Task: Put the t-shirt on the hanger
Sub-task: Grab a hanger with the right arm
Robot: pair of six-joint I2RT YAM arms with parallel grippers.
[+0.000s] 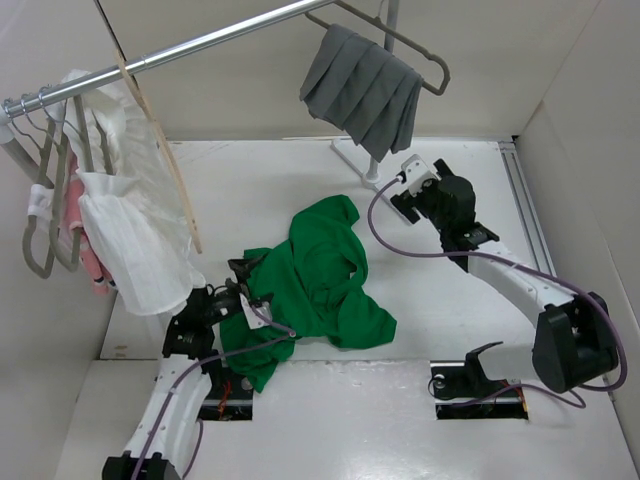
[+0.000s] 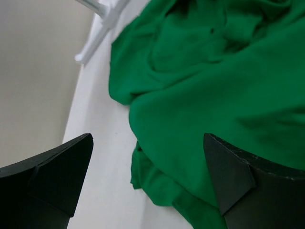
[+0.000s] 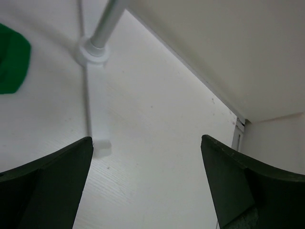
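The bright green t-shirt [image 1: 322, 280] lies crumpled on the white table, and it fills the right of the left wrist view [image 2: 205, 86]. My left gripper [image 1: 250, 286] is open at the shirt's left edge. In the left wrist view [image 2: 147, 176] the cloth lies between the jaws and under the right finger [image 2: 233, 181], not gripped. The tan hanger [image 1: 165, 165] hangs from the rail at the back left, beside white garments. My right gripper [image 1: 405, 195] is open and empty over bare table [image 3: 147, 181], right of the shirt. A corner of the shirt [image 3: 12, 59] shows in the right wrist view.
A metal rail [image 1: 200, 45] crosses the back. Grey hangers [image 1: 40, 200] and white garments [image 1: 130, 230] hang at the left. A grey pleated cloth [image 1: 365, 90] hangs on a grey hanger at the middle. The rack's pole and white foot [image 3: 95, 47] stand near my right gripper. White walls enclose the table.
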